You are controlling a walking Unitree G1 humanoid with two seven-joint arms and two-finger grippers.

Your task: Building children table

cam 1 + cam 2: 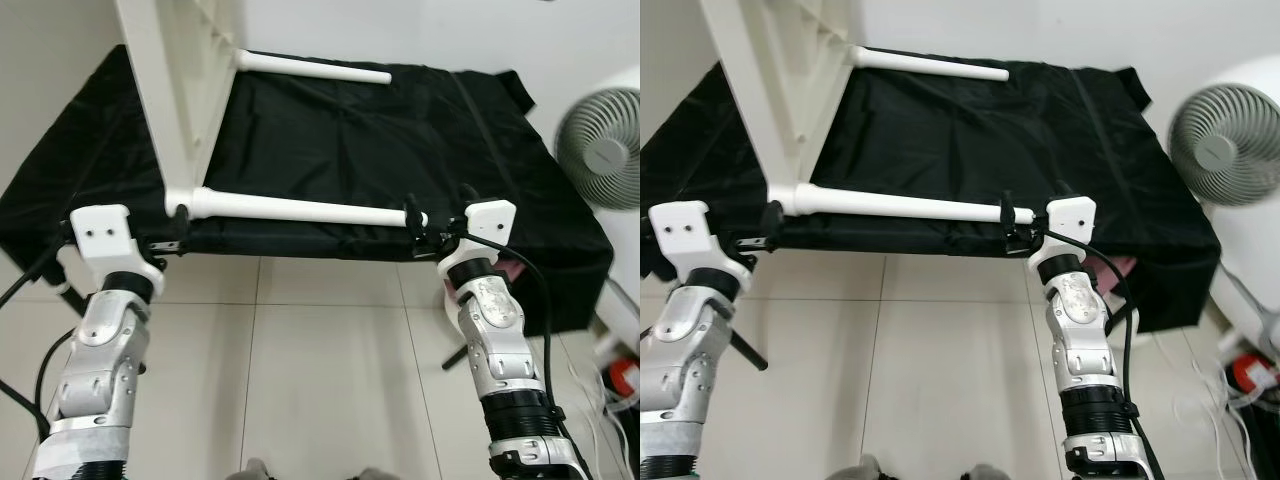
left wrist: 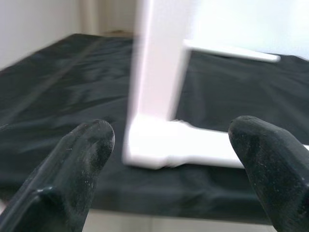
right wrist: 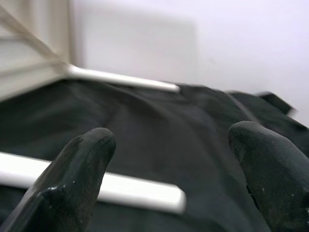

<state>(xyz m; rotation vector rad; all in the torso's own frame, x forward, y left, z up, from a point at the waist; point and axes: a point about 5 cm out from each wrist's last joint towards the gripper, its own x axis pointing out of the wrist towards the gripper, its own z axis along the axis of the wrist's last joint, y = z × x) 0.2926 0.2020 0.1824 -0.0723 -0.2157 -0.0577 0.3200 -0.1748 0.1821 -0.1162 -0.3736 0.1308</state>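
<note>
Flagging tip-over risk: the white tabletop [image 1: 175, 95] stands on its edge on the black-draped counter [image 1: 400, 130], with two white legs sticking out sideways, near leg [image 1: 300, 209] and far leg [image 1: 315, 68].

- Left gripper [image 2: 169, 159] hangs spread wide, nothing held, aimed at the joint where the near leg meets the tabletop corner [image 2: 145, 145]. Its fingers [image 2: 77, 164] sit short of the joint, no contact that I can see.
- Right gripper [image 3: 169, 164] is also spread wide and empty, at the free tip of the near leg [image 3: 164, 195].

Failure modes, as I judge them:
- A push at the leg tip acts as a lever and could swing or topple the panel.
- The cloth looks slick, so the base may slide.
- Uneven closing of the two grippers could twist the leg joint.
- The fan [image 1: 605, 150] stands beside the counter on the right, in reach if the panel falls that way.
</note>
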